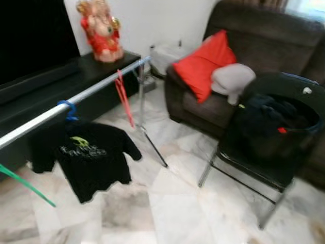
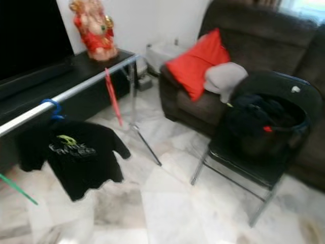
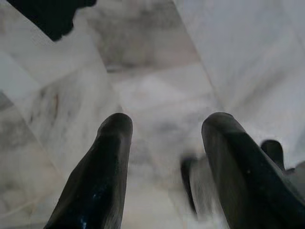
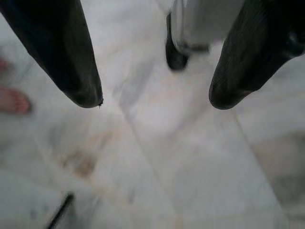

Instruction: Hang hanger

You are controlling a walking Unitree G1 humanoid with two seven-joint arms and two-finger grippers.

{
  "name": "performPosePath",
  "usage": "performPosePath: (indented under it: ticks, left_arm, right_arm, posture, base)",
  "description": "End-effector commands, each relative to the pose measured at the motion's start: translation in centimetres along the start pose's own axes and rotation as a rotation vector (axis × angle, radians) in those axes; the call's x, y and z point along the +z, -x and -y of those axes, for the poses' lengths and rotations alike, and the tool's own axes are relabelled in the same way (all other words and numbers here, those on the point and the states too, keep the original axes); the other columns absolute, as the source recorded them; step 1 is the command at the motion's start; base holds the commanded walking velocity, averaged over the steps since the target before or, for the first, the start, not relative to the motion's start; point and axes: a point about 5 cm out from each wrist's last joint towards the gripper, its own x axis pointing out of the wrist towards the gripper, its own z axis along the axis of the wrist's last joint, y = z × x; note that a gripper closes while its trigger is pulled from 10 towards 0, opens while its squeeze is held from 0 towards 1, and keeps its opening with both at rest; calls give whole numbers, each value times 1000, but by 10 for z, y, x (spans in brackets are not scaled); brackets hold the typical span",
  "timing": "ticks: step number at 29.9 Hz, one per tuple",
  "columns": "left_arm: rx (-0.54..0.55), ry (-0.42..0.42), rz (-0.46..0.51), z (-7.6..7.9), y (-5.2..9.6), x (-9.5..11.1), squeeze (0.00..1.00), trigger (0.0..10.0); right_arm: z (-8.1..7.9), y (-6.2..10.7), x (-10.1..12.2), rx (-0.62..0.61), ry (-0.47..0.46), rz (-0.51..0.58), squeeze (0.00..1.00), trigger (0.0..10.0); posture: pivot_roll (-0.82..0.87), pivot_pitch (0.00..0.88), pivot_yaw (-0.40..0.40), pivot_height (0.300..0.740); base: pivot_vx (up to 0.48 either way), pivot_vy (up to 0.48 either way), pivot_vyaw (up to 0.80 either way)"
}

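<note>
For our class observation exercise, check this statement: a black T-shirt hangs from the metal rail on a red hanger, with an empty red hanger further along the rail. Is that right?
Not quite. The black T-shirt hangs from the metal rail on a blue hanger, not a red one; the left eye view shows its blue hook over the rail. The empty red hanger further along the rail is as stated.

1. A blue hanger (image 1: 67,109) is hooked over the silver rail (image 1: 96,89) near its middle, and a black T-shirt (image 1: 84,155) with a green print is carried on it
2. A red hanger (image 1: 123,99) is hung empty near the rail's far end, tilted
3. A green hanger (image 1: 25,185) is seen at the rail's near end, partly cut off
</note>
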Motion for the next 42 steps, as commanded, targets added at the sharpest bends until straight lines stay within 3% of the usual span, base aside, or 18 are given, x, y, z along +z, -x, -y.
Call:
performPosePath:
  ticks: [1, 8, 21, 42]
  left_arm:
    - [14, -9, -65, -7, 7, -18, 0, 10000]
    - [11, -8, -66, -7, 7, -18, 0, 10000]
    - [13, -6, -72, -7, 8, -20, 0, 10000]
    - [7, -8, -83, -6, 8, -22, 0, 10000]
  right_arm:
    - [-9, 0, 0, 21, -12, 11, 0, 10000]
    - [-9, 0, 0, 19, -10, 3, 0, 10000]
    - [-9, 0, 1, 18, -14, 11, 0, 10000]
    - [-10, -1, 6, 14, -22, 40, 0, 10000]
  posture:
    - [105, 8, 19, 740]
    - [106, 10, 20, 740]
    - [105, 15, 20, 740]
    - [101, 20, 24, 740]
  base:
    - [289, 0, 0]
    - [291, 0, -65]
    - [288, 0, -772]
    - [289, 0, 0]
